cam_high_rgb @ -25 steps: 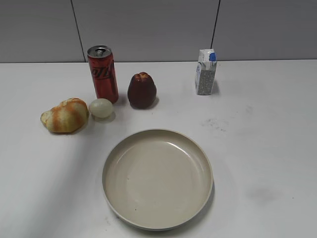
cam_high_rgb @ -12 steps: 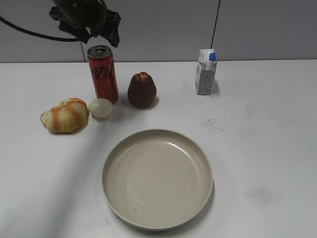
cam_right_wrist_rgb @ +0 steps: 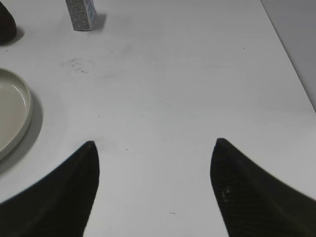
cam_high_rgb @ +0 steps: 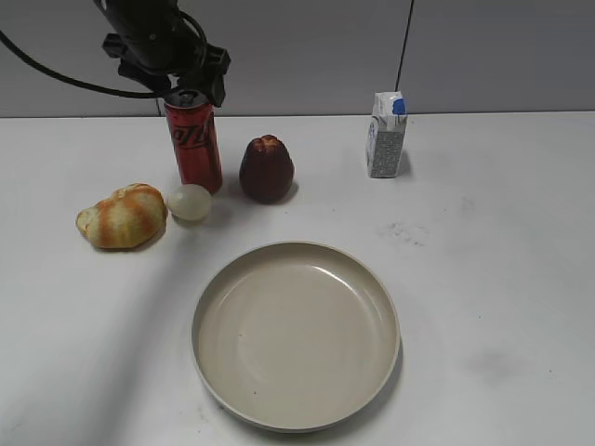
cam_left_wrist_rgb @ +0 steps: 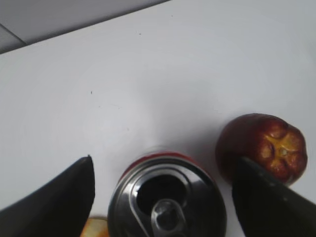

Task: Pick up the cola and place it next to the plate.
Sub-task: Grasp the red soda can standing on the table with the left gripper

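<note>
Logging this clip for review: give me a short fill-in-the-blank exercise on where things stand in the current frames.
1. The left gripper is open, its fingers either side of the top of the ____.
2. The dark red fruit stands between the cola and the ____ carton.
3. The plate holds ____.
4. The right gripper is open above bare ____.

Missing words: cola; milk; nothing; table

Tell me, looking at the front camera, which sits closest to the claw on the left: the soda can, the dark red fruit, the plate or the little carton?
From the left gripper:
1. Cola, directly beneath it.
2. Dark red fruit, just to the can's right.
3. Carton at far right and plate in front: too close to call.
</note>
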Robot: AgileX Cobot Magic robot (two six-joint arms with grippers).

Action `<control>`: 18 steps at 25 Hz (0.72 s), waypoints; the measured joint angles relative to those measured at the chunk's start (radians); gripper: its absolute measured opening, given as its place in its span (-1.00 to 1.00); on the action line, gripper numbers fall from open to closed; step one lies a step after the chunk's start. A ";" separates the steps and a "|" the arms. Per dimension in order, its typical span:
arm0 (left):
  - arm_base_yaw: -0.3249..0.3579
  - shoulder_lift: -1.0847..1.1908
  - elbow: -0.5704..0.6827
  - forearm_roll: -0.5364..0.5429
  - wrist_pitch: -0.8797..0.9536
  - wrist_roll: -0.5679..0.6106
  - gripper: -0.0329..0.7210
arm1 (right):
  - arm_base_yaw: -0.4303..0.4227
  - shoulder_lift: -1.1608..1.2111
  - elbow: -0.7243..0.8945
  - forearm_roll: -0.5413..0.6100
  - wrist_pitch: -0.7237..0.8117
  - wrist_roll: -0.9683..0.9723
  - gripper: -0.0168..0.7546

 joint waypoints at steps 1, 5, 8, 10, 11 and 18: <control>0.000 0.002 0.000 0.003 0.000 -0.001 0.85 | 0.000 0.000 0.000 0.000 0.000 0.000 0.43; 0.000 0.026 0.000 0.019 -0.001 -0.001 0.83 | 0.000 0.000 0.000 0.000 0.000 0.001 0.43; 0.000 0.045 0.000 0.019 0.002 -0.001 0.80 | 0.000 0.000 0.000 0.000 0.000 0.001 0.43; 0.000 0.050 0.000 0.019 0.001 -0.001 0.73 | 0.000 0.000 0.000 0.000 0.000 0.001 0.43; 0.001 0.050 0.000 0.020 -0.002 -0.001 0.67 | 0.000 0.000 0.000 0.000 0.000 0.001 0.43; 0.001 0.050 0.000 0.038 -0.010 -0.001 0.40 | 0.000 0.000 0.000 0.000 0.000 0.001 0.43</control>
